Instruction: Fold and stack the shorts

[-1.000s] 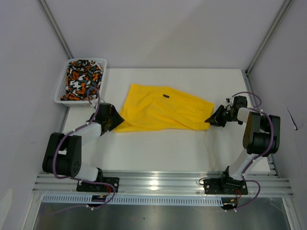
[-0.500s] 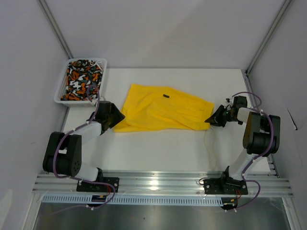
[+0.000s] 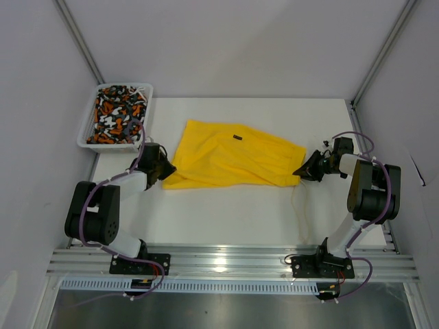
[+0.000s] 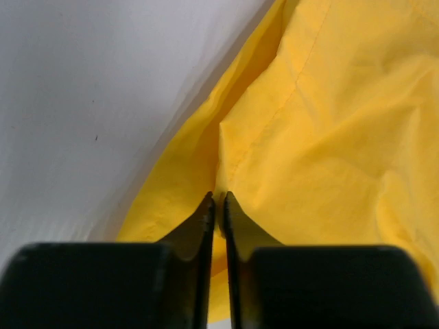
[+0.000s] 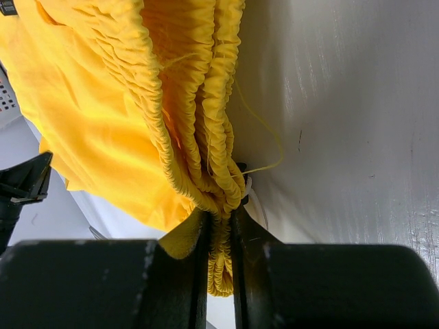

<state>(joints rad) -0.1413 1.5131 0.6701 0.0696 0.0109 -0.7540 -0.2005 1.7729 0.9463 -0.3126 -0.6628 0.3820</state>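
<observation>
"Yellow shorts [image 3: 233, 159], where are they?"

"Spread flat across the middle of the table [image 3: 226, 216], with the waistband end toward the right edge and the leg end toward the left edge. The patterned shorts [image 3: 115, 115] are well apart from them, heaped in the white mesh basket [image 3: 113, 145] at the far left corner."

"What has just changed?"

"My left gripper [image 3: 163, 173]. A second ago its jaws stood open just beside the leg end. Now it has moved in and they have come nearly together on the hem, with yellow cloth pinched at the tips. My right gripper [image 3: 302, 171] has not moved and is clamped on the gathered waistband [image 5: 199, 137], as before."

"What does that mean for the fold?"

"I judge both ends are now held, so the first fold can start by lifting one end and carrying it over the other. The left pinch looks thin, only an edge of cloth, so it may slip when I pull. The patterned pair is not yet touched."
</observation>
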